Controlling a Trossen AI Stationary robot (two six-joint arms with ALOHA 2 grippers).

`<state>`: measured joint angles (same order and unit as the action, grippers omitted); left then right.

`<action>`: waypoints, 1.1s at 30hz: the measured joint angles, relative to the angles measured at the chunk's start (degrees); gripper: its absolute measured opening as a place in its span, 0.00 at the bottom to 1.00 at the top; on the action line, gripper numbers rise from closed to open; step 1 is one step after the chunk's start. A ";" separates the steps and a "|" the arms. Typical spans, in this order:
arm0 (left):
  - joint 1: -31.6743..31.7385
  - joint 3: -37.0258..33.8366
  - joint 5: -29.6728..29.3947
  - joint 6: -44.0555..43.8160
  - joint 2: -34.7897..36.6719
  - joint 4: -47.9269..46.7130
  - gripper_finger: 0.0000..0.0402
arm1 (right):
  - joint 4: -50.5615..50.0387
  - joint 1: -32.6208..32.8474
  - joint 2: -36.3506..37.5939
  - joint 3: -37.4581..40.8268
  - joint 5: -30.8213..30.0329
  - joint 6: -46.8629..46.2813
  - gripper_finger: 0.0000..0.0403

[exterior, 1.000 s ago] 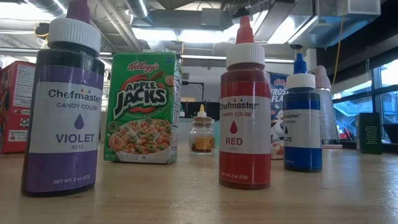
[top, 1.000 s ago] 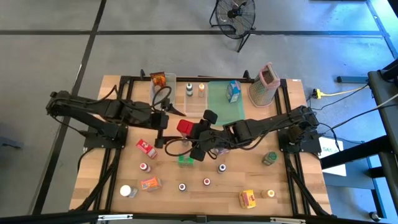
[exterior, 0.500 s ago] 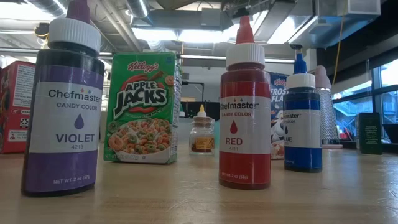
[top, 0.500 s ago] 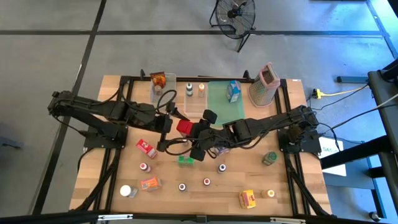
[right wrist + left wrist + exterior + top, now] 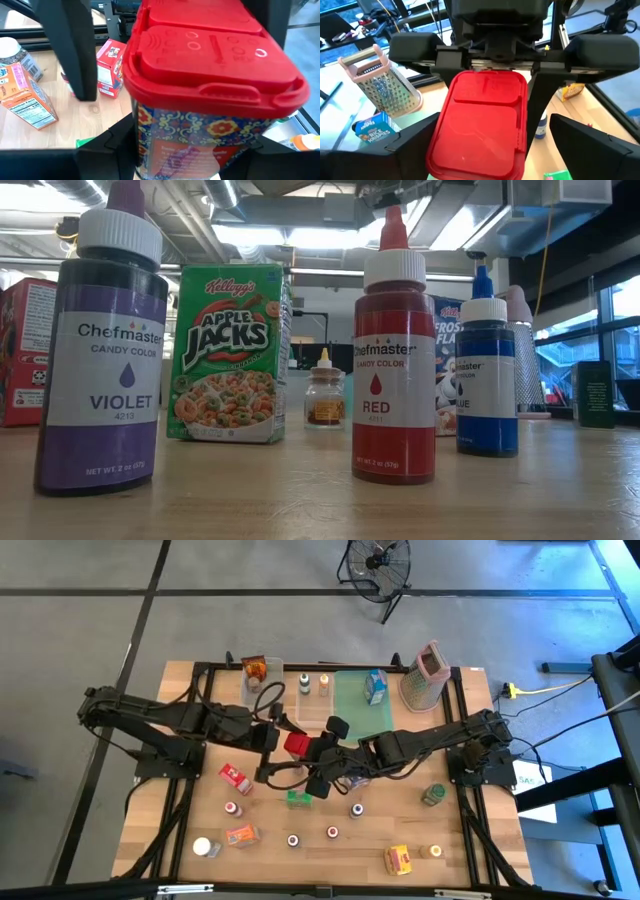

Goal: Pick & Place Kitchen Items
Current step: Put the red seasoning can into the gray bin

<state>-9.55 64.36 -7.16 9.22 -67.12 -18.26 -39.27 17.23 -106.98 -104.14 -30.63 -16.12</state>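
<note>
Two grippers meet mid-surface: right gripper [image 5: 312,753] fingers pinch a red-lidded spice jar [image 5: 297,744]; left gripper [image 5: 272,745] fingers spread wide around its lid.

From overhead, the red-lidded jar [image 5: 297,744] is mostly buried under the two arms, only its lid showing. Down at bench level, the violet bottle [image 5: 104,340] loses its tip past the top edge, and a red box [image 5: 25,350] is cut by the side edge. The Frosted Flakes box [image 5: 446,365] hides behind the red bottle [image 5: 394,350] and blue bottle [image 5: 487,370]. Small overhead bottle labels are too tiny to read.
</note>
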 joint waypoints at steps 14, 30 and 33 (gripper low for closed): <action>1.54 0.00 2.95 -1.01 0.03 0.04 0.66 | 0.02 0.00 0.02 0.00 1.37 0.04 0.50; 1.52 0.00 2.86 -1.04 0.01 -1.67 0.55 | 0.66 -0.02 0.07 0.00 0.46 1.99 0.67; 1.50 0.00 2.84 -0.83 0.01 -1.73 0.55 | 0.54 0.10 0.08 0.00 0.46 1.83 0.75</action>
<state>-8.05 64.36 -4.32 8.39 -67.11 -19.99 -38.73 17.33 -106.90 -104.14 -30.17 -14.29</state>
